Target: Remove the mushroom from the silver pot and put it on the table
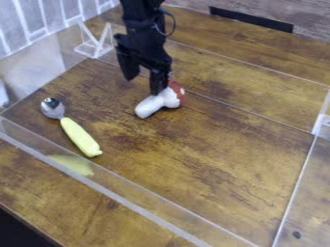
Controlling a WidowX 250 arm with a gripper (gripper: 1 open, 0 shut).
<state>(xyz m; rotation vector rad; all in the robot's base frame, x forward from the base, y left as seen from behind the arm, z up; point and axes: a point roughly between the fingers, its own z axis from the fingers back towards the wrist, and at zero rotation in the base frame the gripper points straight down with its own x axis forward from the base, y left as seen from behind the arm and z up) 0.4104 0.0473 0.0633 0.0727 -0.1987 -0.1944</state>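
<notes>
A: Counting what sits on the table (233, 145): how many toys?

B: Two. One mushroom (160, 101) with a thick white stem and rounded red-brown cap lies on its side on the dark-grained wood planks. Left of the mushroom lies one spoon with a long yellow handle and a small round silver bowl (52, 106).

A: And the gripper (145, 71)?

B: One, black, fingers spread wide, empty, just above the mushroom.
</notes>
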